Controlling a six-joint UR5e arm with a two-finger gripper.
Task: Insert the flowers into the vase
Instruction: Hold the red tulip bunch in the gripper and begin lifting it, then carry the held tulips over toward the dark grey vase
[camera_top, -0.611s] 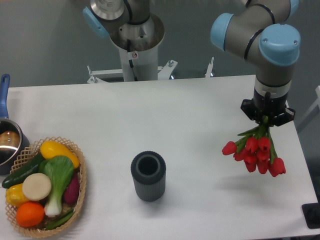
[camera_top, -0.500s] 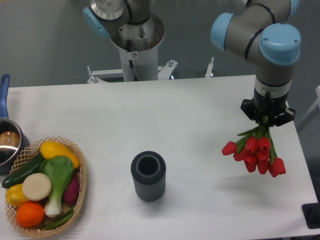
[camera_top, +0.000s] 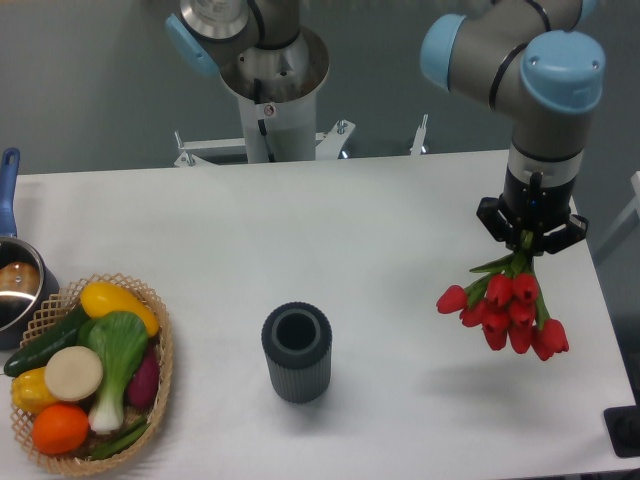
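Observation:
The flowers (camera_top: 505, 310), a bunch of red tulip buds with green stems, hang head-down in the air over the table's right side. My gripper (camera_top: 527, 238) is shut on their stems from above. The vase (camera_top: 297, 351), a dark grey ribbed cylinder with an open round mouth, stands upright near the table's front middle, well to the left of the bunch and apart from it. A faint shadow of the flowers lies on the table below them.
A wicker basket (camera_top: 160, 385) of vegetables sits at the front left. A steel pot with a blue handle (camera_top: 9, 170) is at the left edge. The arm's base (camera_top: 270, 90) stands behind the table. A black object (camera_top: 625, 430) is at the front right corner.
The gripper and the flowers have shifted slightly left and a little upward. The vase and the basket have not moved.

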